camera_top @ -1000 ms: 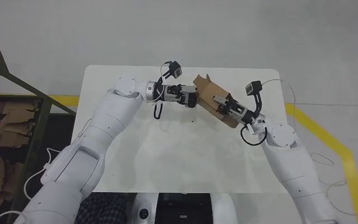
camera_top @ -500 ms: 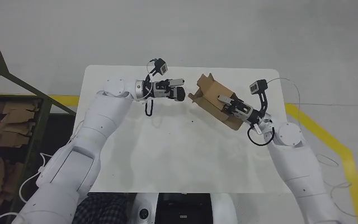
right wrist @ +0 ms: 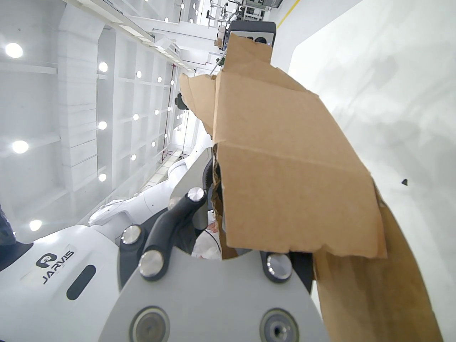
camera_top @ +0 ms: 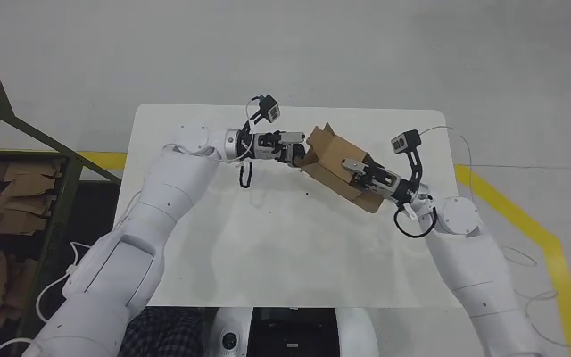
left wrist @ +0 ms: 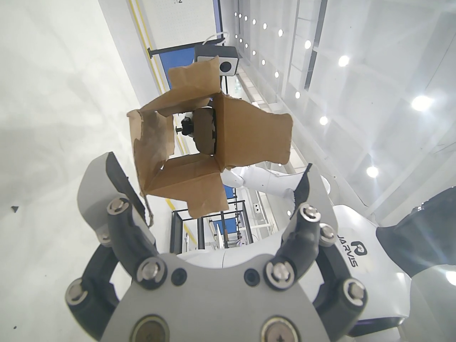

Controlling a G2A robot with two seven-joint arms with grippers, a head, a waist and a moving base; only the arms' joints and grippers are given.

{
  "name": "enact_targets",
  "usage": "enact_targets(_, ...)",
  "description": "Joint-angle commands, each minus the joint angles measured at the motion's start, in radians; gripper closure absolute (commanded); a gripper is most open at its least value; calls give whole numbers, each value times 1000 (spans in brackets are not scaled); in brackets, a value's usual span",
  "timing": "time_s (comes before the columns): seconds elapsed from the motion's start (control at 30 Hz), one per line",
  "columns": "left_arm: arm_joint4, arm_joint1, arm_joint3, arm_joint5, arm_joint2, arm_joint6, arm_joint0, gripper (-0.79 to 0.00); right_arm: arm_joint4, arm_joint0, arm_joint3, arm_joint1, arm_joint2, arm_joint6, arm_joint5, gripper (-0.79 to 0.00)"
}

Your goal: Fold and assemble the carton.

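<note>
The brown carton sits over the white desk between the two arms, opened into a squared tube; whether its lower edge rests on the desk cannot be told. The right claw is clenched on the carton's wall at the end nearer that arm, with one finger lying over the outside panel. The left claw is released, its fingers spread wide just before the opposite open end, where ragged flaps splay outward. The step in hand looks like closing this end, since none of its flaps is folded in yet. The next move likely calls for the left claw to press one flap inward across the opening while the right claw braces the carton
</note>
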Motion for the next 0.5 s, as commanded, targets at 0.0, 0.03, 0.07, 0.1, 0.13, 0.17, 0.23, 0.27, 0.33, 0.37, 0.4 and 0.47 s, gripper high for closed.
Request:
enact_targets(0.0, -2, -2, -4, 3, 2, -3, -2, -785, 2, 1, 2, -1, -1, 0, -1, 0)
enact_targets(0.03, -2, -3, -6, 3, 2, -3, -3, -785, 3, 1, 4, -1, -2, 1, -2, 0)
enact_targets(0.07, -3, -4, -7, 5, 3, -5, -4, -785, 2, 1, 5, -1, -2, 3, -4, 0)
enact_targets(0.1, -4, -5, -9, 6, 3, -6, -4, -785, 3, 1, 5, -1, -2, 4, -5, 0)
enact_targets(0.13, -4, -6, -11, 6, 4, -6, -5, -785, 5, 0, 5, -1, -2, 7, -5, 0)
enact_targets(0.17, -4, -7, -13, 7, 5, -7, -5, -785, 5, -1, 5, -1, -3, 10, -6, 0)
enact_targets(0.23, -4, -10, -16, 9, 7, -9, -6, -785, 6, -2, 4, -1, -4, 14, -7, 0)
enact_targets(0.27, -4, -11, -19, 10, 9, -10, -7, -785, 6, -2, 4, -1, -4, 15, -7, 0)
enact_targets(0.33, -3, -13, -23, 11, 11, -11, -8, -785, 7, -3, 4, -1, -7, 16, -8, 0)
enact_targets(0.37, -4, -14, -24, 12, 12, -12, -8, -785, 7, -3, 4, -1, -8, 17, -9, 0)
enact_targets(0.4, -4, -15, -25, 13, 14, -13, -9, -785, 9, -3, 4, -2, -8, 18, -8, 0)
enact_targets(0.47, -2, -17, -28, 14, 16, -14, -10, -785, 10, -2, 5, -2, -9, 19, -11, 0)
